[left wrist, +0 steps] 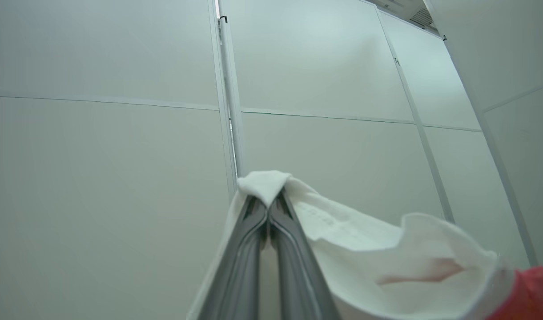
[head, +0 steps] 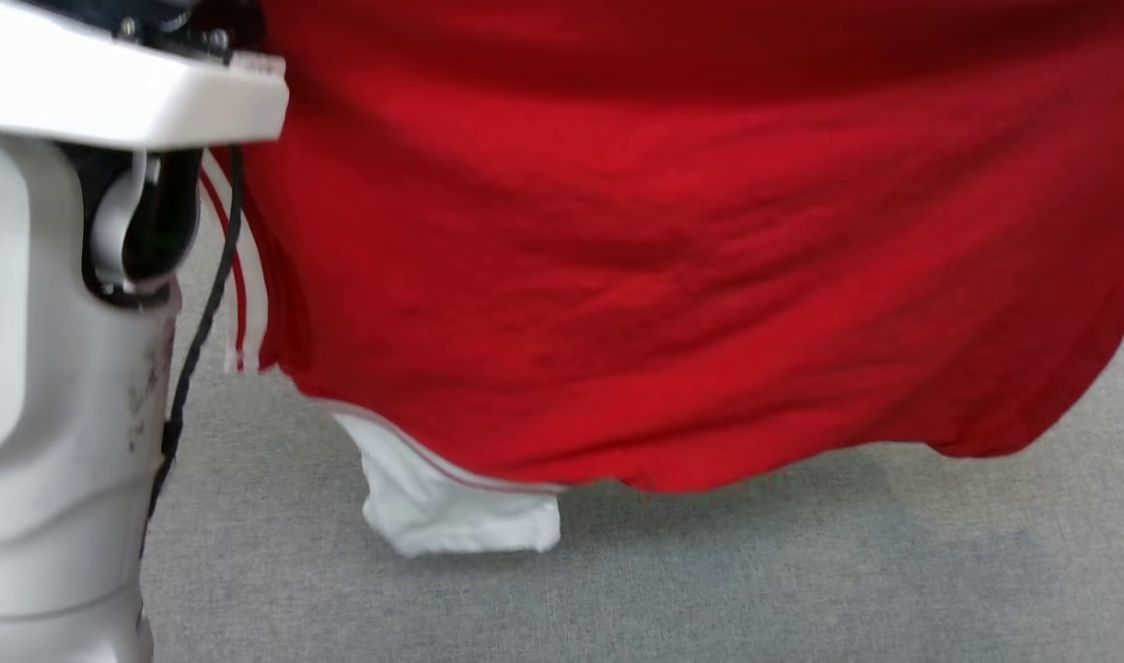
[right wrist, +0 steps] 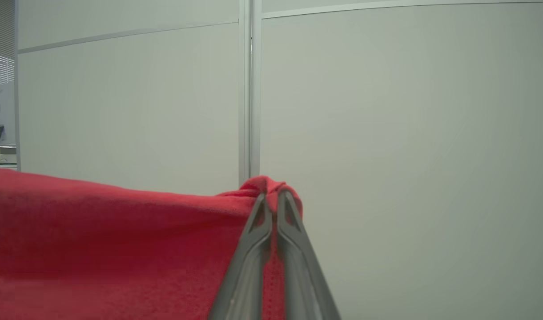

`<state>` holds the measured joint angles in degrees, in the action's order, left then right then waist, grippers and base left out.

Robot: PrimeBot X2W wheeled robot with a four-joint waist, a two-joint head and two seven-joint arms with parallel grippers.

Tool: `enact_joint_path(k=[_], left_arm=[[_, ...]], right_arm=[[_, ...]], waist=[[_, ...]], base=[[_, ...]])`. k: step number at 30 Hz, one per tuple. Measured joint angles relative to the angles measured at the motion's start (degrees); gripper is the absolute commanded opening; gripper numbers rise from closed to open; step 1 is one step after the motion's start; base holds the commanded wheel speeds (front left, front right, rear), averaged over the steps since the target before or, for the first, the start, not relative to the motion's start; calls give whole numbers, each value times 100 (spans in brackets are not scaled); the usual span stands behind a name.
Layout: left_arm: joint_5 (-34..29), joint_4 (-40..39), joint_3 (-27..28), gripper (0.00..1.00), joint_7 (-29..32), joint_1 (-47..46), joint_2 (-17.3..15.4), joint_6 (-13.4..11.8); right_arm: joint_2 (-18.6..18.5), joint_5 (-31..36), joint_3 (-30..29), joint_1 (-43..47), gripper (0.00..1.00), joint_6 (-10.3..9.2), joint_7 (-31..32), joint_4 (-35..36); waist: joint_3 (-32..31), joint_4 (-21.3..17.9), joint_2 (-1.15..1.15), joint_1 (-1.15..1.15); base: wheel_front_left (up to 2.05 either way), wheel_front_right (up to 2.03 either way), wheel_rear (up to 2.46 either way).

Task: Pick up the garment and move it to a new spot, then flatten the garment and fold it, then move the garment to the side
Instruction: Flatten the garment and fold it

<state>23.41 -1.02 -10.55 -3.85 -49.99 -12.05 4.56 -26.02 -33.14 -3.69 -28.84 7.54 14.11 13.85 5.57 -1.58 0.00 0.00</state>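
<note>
The red sports shirt (head: 690, 276) hangs spread wide above the grey surface (head: 801, 571), its wavy lower hem casting a soft shadow on that surface. One white sleeve (head: 451, 516) droops below the hem toward the grey surface; whether it touches cannot be told. Red and white stripes run down the shirt's edge above the surface's left part, next to a pale forearm (head: 55, 368) with a thin black cable (head: 202, 313) trailing down it.

In the left wrist view, the left gripper (left wrist: 267, 204) is clenched on a fold of white cloth of the shirt, which bunches over its fingertips. In the right wrist view, the right gripper (right wrist: 273, 198) is clenched on a pinch of the red cloth, which stretches away taut to one side. Pale wall panels (right wrist: 387, 133) stand behind both claws
</note>
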Motion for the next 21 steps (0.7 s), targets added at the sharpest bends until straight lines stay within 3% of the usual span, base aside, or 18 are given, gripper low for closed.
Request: enact_joint_path(k=[6, 14, 21], left_arm=[[21, 1802, -56, 0, -477, -1298, 108, 120], [-168, 3984, 109, 0, -1071, -2896, 192, 91], [-288, 5492, 54, 0, -1114, -3138, 444, 92]], right_arm=[[189, -219, 704, -1377, 0, -1, -279, -1330], [901, -416, 1570, -3481, 0, -5, -1399, -3672], [1539, -154, 2241, -4409, 0, -5, -2094, -5891]], waist=[[348, -89, 0, 0], [658, -334, 0, 0], [955, -419, 0, 0]], base=[[0, 0, 0], [0, 0, 0], [0, 0, 0]])
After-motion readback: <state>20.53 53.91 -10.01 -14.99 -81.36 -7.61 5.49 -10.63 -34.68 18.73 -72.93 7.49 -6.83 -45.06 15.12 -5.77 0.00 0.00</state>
